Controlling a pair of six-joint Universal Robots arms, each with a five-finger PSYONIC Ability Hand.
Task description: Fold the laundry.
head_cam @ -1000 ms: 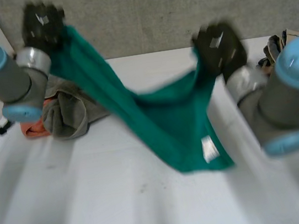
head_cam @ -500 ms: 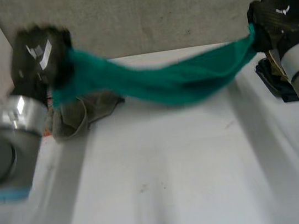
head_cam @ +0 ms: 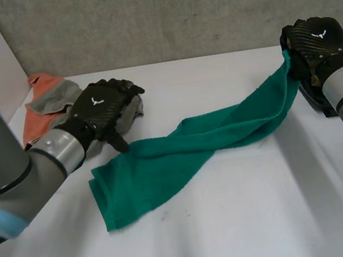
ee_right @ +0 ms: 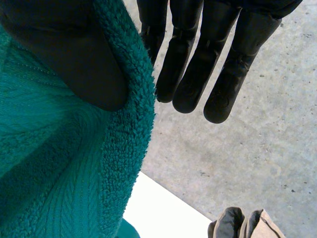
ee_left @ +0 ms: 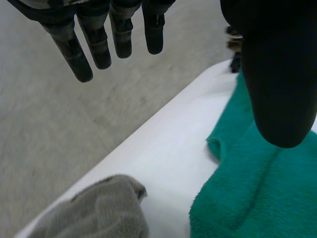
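Observation:
A green towel (head_cam: 192, 141) lies in a long twisted band across the white table (head_cam: 236, 222). Its left end rests flat on the table; its right end rises off the table to my right hand (head_cam: 312, 38). That hand is shut on the towel's end, and in the right wrist view the thumb (ee_right: 64, 59) presses the towel (ee_right: 59, 173) against the hand. My left hand (head_cam: 101, 106) is open just above the towel's left end, holding nothing. In the left wrist view its fingers (ee_left: 79, 54) are straight, with the towel (ee_left: 257, 198) below the thumb.
A grey cloth (head_cam: 58, 96) on an orange one (head_cam: 32, 116) lies at the back left, partly under my left hand; the grey cloth (ee_left: 94, 213) also shows near the towel. A dark clothing pile (head_cam: 317, 98) sits at the right edge. A concrete wall (head_cam: 174, 13) stands behind the table.
Both hands held the towel stretched in the air. The left hand has opened, let go and come down; the towel's left end has dropped onto the table. The right hand keeps its grip.

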